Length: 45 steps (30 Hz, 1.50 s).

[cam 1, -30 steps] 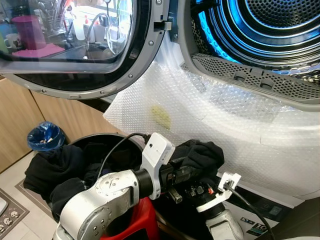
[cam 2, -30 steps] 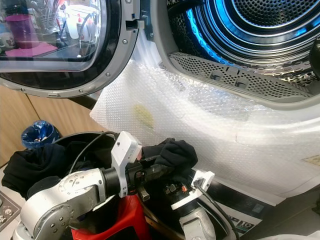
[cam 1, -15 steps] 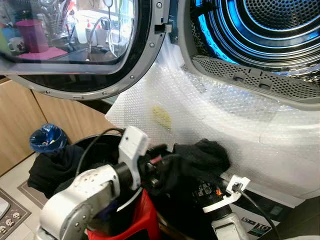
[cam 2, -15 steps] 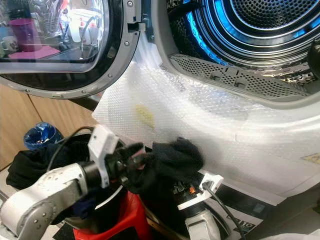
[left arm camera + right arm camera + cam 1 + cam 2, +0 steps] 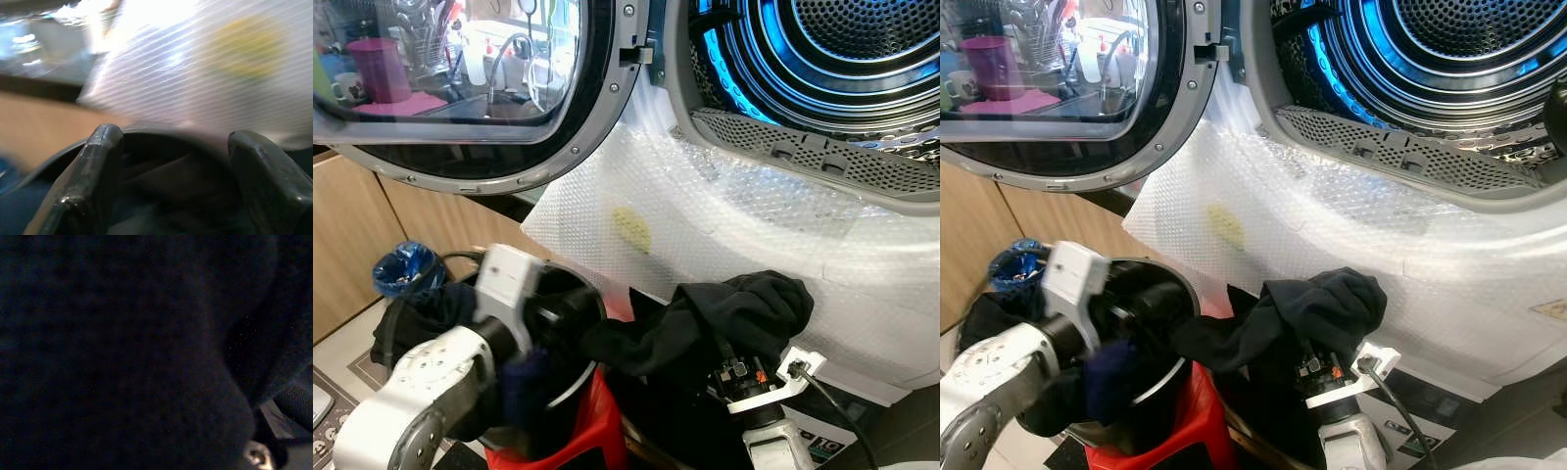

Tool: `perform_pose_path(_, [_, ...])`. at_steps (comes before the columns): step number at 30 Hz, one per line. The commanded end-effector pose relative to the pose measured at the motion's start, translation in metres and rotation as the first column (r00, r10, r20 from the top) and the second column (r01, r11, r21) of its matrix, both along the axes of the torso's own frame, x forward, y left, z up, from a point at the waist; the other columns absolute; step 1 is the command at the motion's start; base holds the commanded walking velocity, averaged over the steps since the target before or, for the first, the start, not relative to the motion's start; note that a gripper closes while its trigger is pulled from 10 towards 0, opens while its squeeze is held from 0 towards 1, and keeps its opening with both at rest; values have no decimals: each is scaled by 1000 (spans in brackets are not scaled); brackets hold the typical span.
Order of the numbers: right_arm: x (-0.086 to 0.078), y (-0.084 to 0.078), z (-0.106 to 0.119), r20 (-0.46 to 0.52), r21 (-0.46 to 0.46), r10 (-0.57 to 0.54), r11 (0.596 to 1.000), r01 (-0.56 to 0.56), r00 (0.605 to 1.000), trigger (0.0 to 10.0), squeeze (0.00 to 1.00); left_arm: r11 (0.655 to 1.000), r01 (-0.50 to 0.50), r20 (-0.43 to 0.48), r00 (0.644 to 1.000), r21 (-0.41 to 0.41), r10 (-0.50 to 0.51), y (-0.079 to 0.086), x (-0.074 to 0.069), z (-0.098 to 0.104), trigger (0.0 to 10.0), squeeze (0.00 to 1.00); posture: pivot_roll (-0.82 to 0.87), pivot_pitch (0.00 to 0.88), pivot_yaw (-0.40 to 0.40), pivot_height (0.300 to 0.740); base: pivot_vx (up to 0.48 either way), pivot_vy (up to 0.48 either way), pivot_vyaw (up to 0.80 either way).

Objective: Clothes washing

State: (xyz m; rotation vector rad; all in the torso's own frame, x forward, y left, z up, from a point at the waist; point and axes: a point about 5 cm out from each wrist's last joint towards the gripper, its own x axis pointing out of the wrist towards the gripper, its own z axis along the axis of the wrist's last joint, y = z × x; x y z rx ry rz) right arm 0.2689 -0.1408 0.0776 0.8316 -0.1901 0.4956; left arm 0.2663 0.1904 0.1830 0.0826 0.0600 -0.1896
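- black garment (image 5: 734,313): matt soft cloth
- drum (image 5: 862,59), upper right: glossy perforated metal
- washer front sheet (image 5: 754,225): bubbly clear plastic
- cabinet (image 5: 352,245), left: smooth wood
- left arm (image 5: 421,377): silver metal

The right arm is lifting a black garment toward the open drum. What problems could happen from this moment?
1. The black garment drapes over the right gripper, and one end trails toward the black basket. It might snag on the rim or slip off during the lift.
2. The drum opening sits well above the garment, so cloth could catch on the perforated lip.
3. The left gripper, fingers open, hangs over the basket, close to the trailing end.
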Motion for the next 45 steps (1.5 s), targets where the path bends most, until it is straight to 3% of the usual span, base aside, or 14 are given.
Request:
perform_pose_path(1, [5, -3, 8, 34, 3, -16, 1000, 16, 999, 0, 0, 995, -88, -1, 996, 42, 88, 13, 0, -8, 10000, 1000, 35, 105, -30, 740, 0, 0, 0])
perform_pose_path(5, [7, -4, 10, 44, 0, -21, 1000, 21, 999, 0, 0, 985, -114, -19, 993, 128, 117, 22, -2, -34, 10000, 988, 33, 106, -27, 740, 0, 0, 0])
perform_pose_path(6, [8, -3, 11, 48, -2, -21, 1000, 22, 999, 0, 0, 984, -115, -17, 993, 136, 119, 23, -2, -38, 10000, 0, 31, 106, -27, 740, 0, 0, 0])
perform_pose_path(14, [7, -4, 38, 156, 35, 4, 999, -10, 988, 0, 0, 985, -130, -2, 991, 114, 131, 17, -3, -58, 10000, 0, 24, 105, -24, 740, 0, 0, 0])
perform_pose_path(16, [1, -9, 57, 238, 74, 73, 993, -93, 969, 0, 0, 987, -121, 4, 993, 110, 121, 15, -3, -62, 10000, 0, 25, 106, -26, 740, 0, 0, 0])
perform_pose_path(19, [-17, -14, 85, 379, 102, 259, 942, -319, 888, 0, 0, 987, -123, 10, 992, 102, 123, 15, -3, -64, 10000, 0, 27, 104, -31, 740, 0, 0, 0])
perform_pose_path(23, [-27, -11, 107, 458, 88, 345, 900, -428, 819, 0, 0, 988, -118, 18, 993, 103, 117, 13, -3, -70, 10000, 0, 21, 100, -32, 740, 0, 0, 0])
perform_pose_path(28, [-9, -13, 159, 597, 195, 246, 879, -435, 764, 0, 0, 990, -107, 24, 994, 90, 105, 8, -2, -72, 10000, 0, 20, 96, -33, 740, 0, 0, 0])
perform_pose_path(30, [18, -8, 196, 670, 215, 189, 877, -430, 718, 0, 0, 992, -101, 20, 995, 80, 99, 4, -1, -74, 10000, 0, 21, 91, -32, 740, 0, 0, 0])
perform_pose_path(35, [48, -11, 240, 746, 258, 117, 857, -446, 655, 0, 0, 993, -101, 20, 995, 62, 100, 1, -2, -75, 10000, 0, 34, 88, -38, 740, 0, 0, 0])
perform_pose_path(39, [65, -21, 261, 750, 332, 36, 842, -424, 660, 0, 0, 994, -102, 19, 995, 49, 101, -2, -3, -75, 10000, 0, 37, 90, -40, 740, 0, 0, 0])
perform_pose_path(40, [77, -26, 276, 735, 354, -15, 861, -365, 678, 0, 0, 994, -104, 16, 995, 41, 103, -3, -3, -76, 10000, 0, 36, 90, -39, 740, 0, 0, 0])
perform_pose_path(44, [85, -28, 287, 728, 333, -40, 894, -301, 684, 0, 0, 994, -106, 13, 994, 33, 106, -4, -4, -76, 10000, 0, 38, 90, -37, 740, 0, 0, 0])
perform_pose_path(45, [97, -30, 301, 712, 322, -75, 919, -229, 699, 0, 0, 994, -107, 10, 994, 23, 107, -5, -4, -77, 10000, 0, 40, 90, -35, 740, 0, 0, 0])
